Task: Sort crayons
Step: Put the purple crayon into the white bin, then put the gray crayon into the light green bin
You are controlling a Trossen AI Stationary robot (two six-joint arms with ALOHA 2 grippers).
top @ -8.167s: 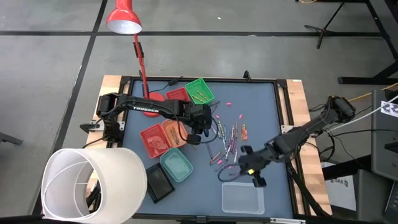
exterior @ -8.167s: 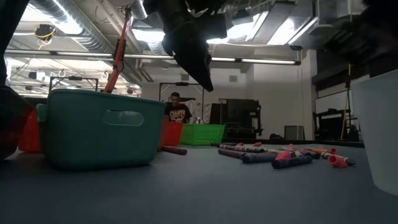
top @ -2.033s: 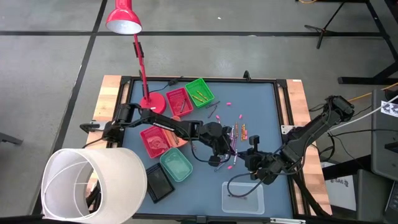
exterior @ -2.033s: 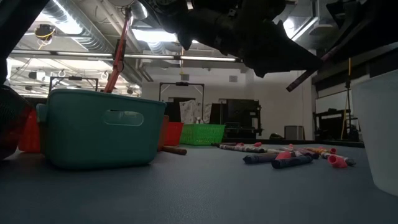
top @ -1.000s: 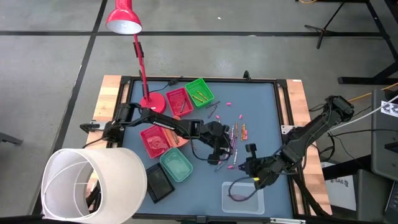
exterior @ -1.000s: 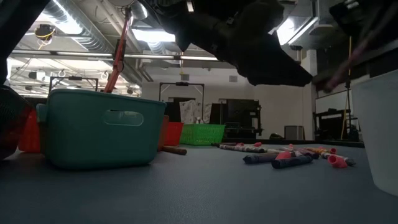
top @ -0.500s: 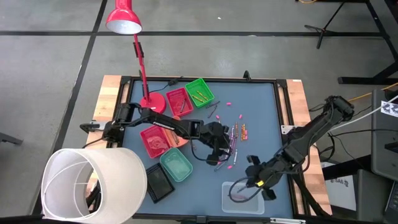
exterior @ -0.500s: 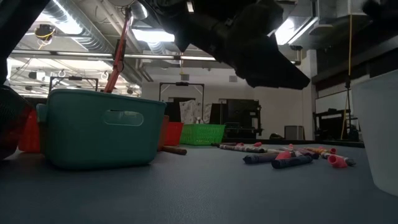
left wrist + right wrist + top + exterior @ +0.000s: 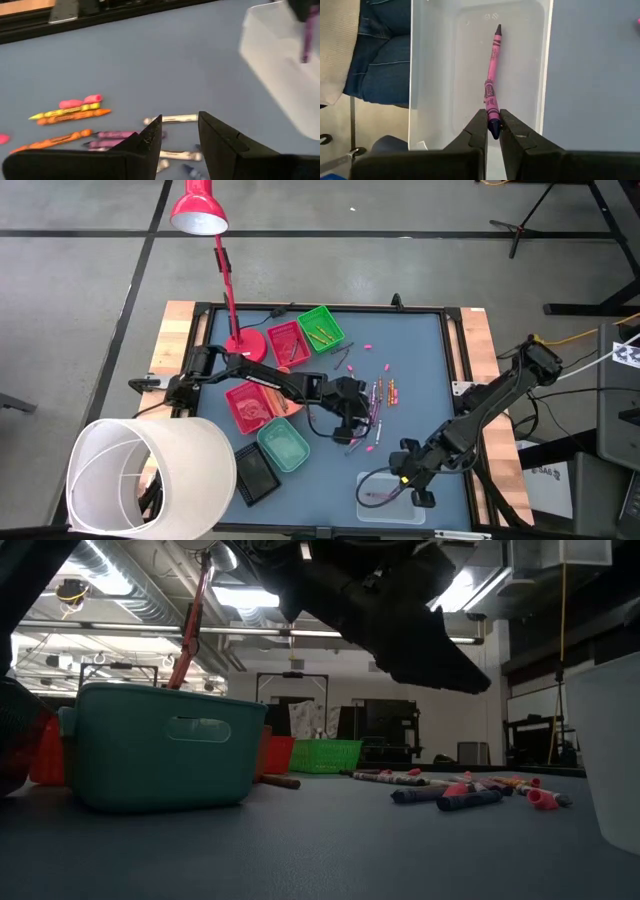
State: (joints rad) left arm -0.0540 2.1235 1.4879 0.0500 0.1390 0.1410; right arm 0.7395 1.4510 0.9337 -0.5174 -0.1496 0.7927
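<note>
Several crayons lie loose on the blue mat in the table's middle; they also show in the low view and the left wrist view. My left gripper hovers open just above them, fingers apart. My right gripper is shut on a purple crayon over the clear tray near the table's front edge. The held crayon also shows in the left wrist view. My right gripper pinches the purple crayon by its dark end between its two fingers, which point down and lie along the crayon. The crayon hangs below the fingers, its free tip pointing into the clear tray. I cannot tell whether the tip touches the tray's floor.
Green, red, red, orange and teal trays stand at the table's left, with a black tray nearer. A red lamp and a big white cylinder stand at the left.
My right gripper has carried the purple crayon toward the table's near edge, from beside the clear tray to over it, and tipped downward. The crayon stays in the shut fingers.
</note>
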